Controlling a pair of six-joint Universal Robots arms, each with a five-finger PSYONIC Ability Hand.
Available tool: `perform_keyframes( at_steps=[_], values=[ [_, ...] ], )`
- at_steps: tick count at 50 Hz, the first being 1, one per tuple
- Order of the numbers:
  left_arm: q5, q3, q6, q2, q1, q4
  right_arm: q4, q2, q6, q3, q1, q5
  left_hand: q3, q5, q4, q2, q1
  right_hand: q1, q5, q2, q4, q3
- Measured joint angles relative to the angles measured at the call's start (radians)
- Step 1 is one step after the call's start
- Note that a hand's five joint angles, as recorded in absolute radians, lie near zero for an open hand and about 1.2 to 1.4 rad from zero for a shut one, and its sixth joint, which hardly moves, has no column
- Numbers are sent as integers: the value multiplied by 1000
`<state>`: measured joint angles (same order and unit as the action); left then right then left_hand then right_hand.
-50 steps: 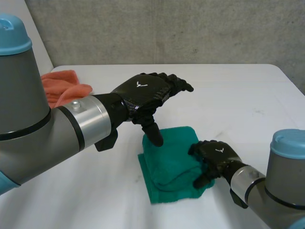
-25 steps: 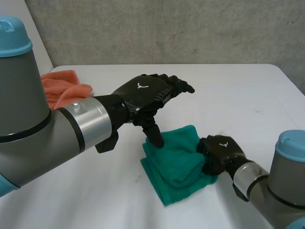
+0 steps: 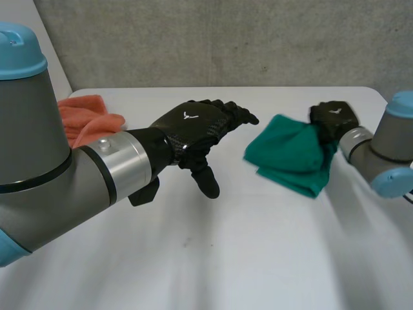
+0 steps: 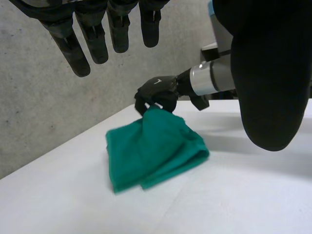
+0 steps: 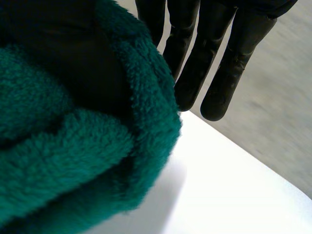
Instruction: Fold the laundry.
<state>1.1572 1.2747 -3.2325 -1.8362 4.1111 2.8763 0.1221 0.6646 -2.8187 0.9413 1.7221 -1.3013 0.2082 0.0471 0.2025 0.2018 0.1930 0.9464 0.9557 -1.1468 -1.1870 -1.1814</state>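
Observation:
A folded green towel (image 3: 290, 155) hangs partly lifted at the right of the white table (image 3: 226, 252), its lower edge trailing on the surface. My right hand (image 3: 332, 117) is shut on the towel's far right edge. In the left wrist view that right hand (image 4: 157, 92) is clenched on the top of the towel (image 4: 151, 151). In the right wrist view the green pile (image 5: 73, 146) bunches against the palm beside the fingers (image 5: 195, 63). My left hand (image 3: 193, 126) hovers open over the table's middle, fingers (image 4: 92, 29) straight, left of the towel and apart from it.
An orange cloth (image 3: 87, 116) lies crumpled at the table's far left, behind my left arm. A grey concrete wall (image 3: 226, 39) runs along the table's back edge.
My right hand shut on the green towel and carried it from the near middle of the table up and away to the far right. My left hand stayed in place.

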Motion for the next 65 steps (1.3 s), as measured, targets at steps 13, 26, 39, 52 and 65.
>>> perform_keyframes(
  at_steps=[13,26,39,52,65],
  values=[
    [12,-1,0,-16,-1,2,-362,-440,-7,-805,-178,-246,0,0,0,0,0,0,0,0,0,0],
    [13,-4,0,-37,-2,2,-359,-479,3,-884,-253,-318,0,0,0,0,0,0,0,-9,0,0],
    [14,-6,0,-49,-2,3,-401,-457,4,-810,-285,-369,0,0,0,0,0,-403,-446,491,494,511],
    [15,-4,9,-39,-2,2,-479,-287,26,-672,-324,-448,0,0,0,0,0,-747,-885,924,955,968],
    [52,8,9,2,0,38,-386,-30,310,-578,-311,-475,0,0,0,0,0,-747,-885,924,955,968]
  ],
)
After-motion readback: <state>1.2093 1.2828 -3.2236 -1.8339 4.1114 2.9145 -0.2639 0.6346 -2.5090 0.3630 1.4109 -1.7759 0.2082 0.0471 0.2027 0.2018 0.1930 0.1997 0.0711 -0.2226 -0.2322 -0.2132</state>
